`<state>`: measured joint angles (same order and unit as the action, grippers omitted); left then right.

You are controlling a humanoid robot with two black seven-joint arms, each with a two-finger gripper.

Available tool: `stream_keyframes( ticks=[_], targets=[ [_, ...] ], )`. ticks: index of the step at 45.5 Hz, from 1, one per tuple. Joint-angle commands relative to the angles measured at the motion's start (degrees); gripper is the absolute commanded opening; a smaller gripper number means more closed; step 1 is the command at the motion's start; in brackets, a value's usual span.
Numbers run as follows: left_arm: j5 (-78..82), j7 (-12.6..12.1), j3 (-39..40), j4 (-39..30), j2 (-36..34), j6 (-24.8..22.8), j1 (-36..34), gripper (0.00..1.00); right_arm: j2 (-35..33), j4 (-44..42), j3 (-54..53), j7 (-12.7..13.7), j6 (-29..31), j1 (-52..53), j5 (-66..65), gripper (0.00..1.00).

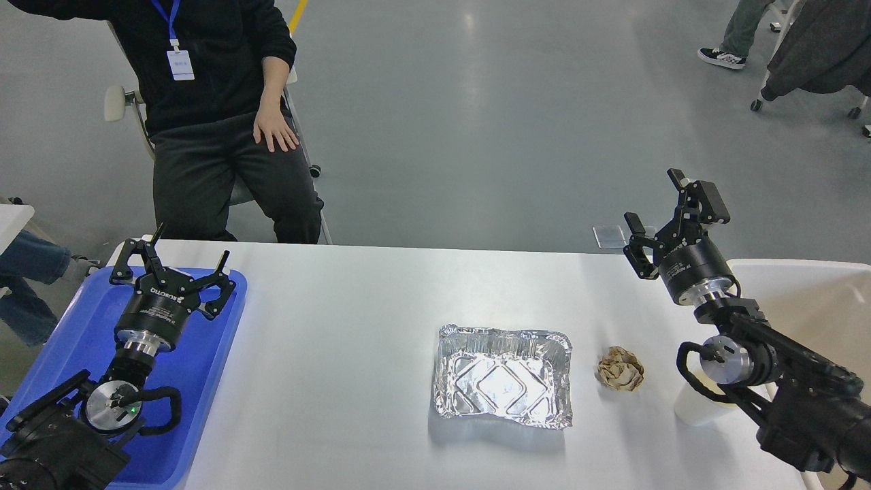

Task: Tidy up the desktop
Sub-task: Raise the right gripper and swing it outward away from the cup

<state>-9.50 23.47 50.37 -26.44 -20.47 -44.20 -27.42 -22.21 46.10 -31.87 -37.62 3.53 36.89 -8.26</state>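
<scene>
Right gripper [663, 216] hovers spread and empty above the far right edge of the desktop [354, 327]; the crumpled paper ball [620, 368] lies nearer the robot, just right of the foil tray [502, 376]; left gripper [169, 260], also spread and empty, is well apart, so the right arm looks better placed.

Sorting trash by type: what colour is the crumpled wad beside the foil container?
Tan-brown crumpled paper wad, seen in the head view.

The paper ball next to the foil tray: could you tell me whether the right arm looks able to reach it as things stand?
Probably yes. The paper ball lies in the open on the desktop, just right of the foil tray, with nothing over it. The right gripper is open, empty and raised nearby, so its way down looks free.
</scene>
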Motion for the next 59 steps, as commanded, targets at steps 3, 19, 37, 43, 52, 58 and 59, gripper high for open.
stream_keyframes(
  ticks=[3, 19, 37, 43, 52, 58, 59],
  targets=[
    [0.00, 0.00, 0.00, -0.01, -0.01, -0.10, 0.00, 0.99, -1.08, 2.32, 0.23, -0.26, 0.69, -0.15, 0.09, 1.00],
    [0.00, 0.00, 0.00, -0.01, -0.01, -0.01, 0.00, 0.99, -6.62, 6.63, 5.32, -0.18, 1.30, 0.46, -0.08, 1.00],
    [0.00, 0.00, 0.00, 0.08, -0.01, -0.01, 0.00, 0.99, -10.66, 9.00, 9.02, 23.19, -3.71, 5.12, -5.00, 1.00],
    [0.00, 0.00, 0.00, -0.01, -0.01, -0.01, 0.00, 0.99, -14.35, 10.85, 12.26, 26.45, -3.27, 8.19, -9.22, 1.00],
    [0.00, 0.00, 0.00, 0.07, -0.01, -0.01, 0.09, 0.99, -18.05, 11.91, 23.86, 29.17, -2.91, 16.89, -10.90, 1.00],
    [0.00, 0.09, 0.00, 0.08, -0.01, -0.01, 0.17, 0.99, -18.57, 12.96, 31.25, 30.41, -3.09, 22.87, -10.98, 1.00],
    [0.00, 0.09, 0.00, 0.08, -0.01, -0.01, 0.17, 0.99, -18.66, 13.05, 32.13, 30.41, -3.09, 23.57, -10.98, 1.00]
  ],
)
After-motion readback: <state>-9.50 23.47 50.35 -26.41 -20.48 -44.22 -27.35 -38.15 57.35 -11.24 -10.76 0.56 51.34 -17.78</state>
